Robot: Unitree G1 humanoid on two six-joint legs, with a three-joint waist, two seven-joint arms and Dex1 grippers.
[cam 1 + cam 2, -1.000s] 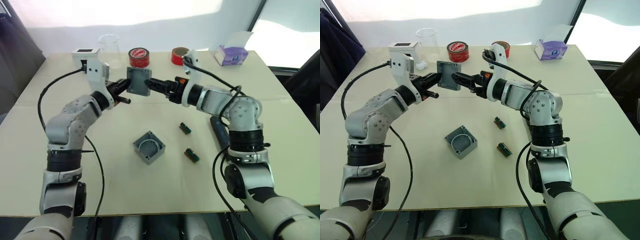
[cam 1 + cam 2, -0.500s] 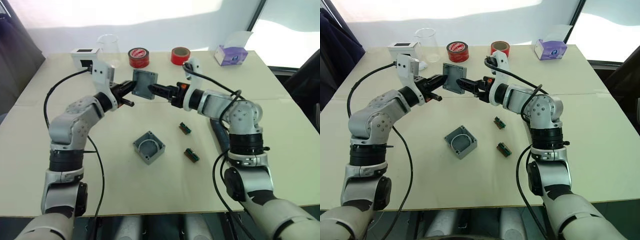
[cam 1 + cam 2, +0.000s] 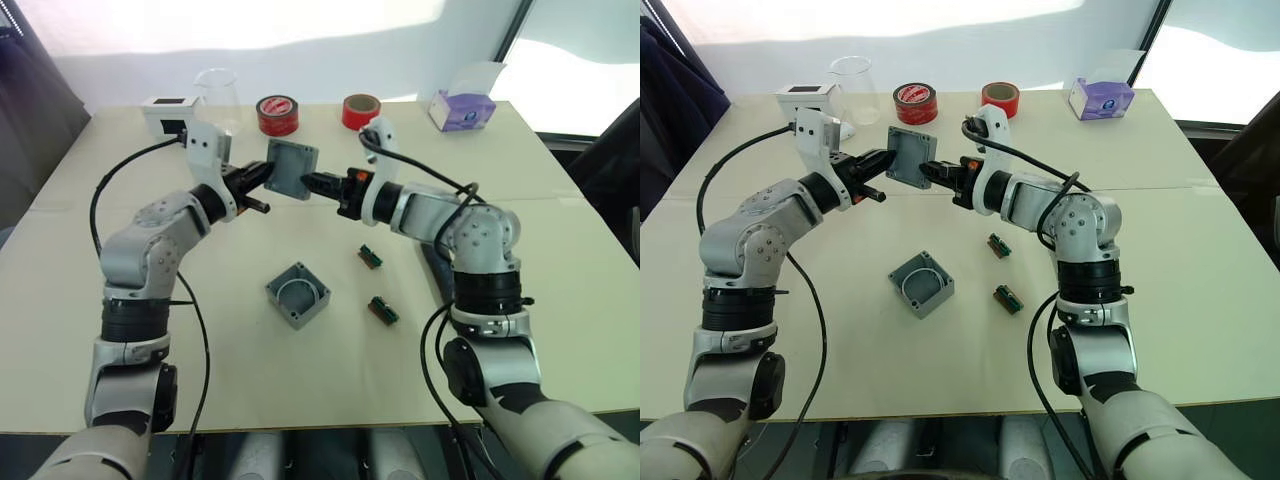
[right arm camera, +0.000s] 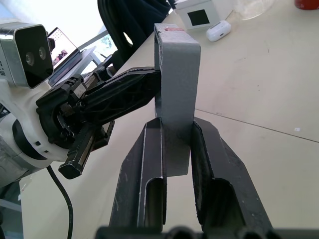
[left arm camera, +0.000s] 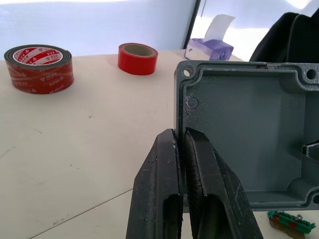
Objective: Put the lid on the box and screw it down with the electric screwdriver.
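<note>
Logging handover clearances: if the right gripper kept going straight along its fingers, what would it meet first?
The right gripper is already closed on the lid, held upright above the table. Just past the lid is the left gripper, pinching the opposite edge, so it would likely press the lid into those fingers.

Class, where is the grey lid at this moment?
The lid is held in the air between the left gripper and right gripper, each pinching one edge, above the table's far half, with the box lying nearer on the table.
</note>
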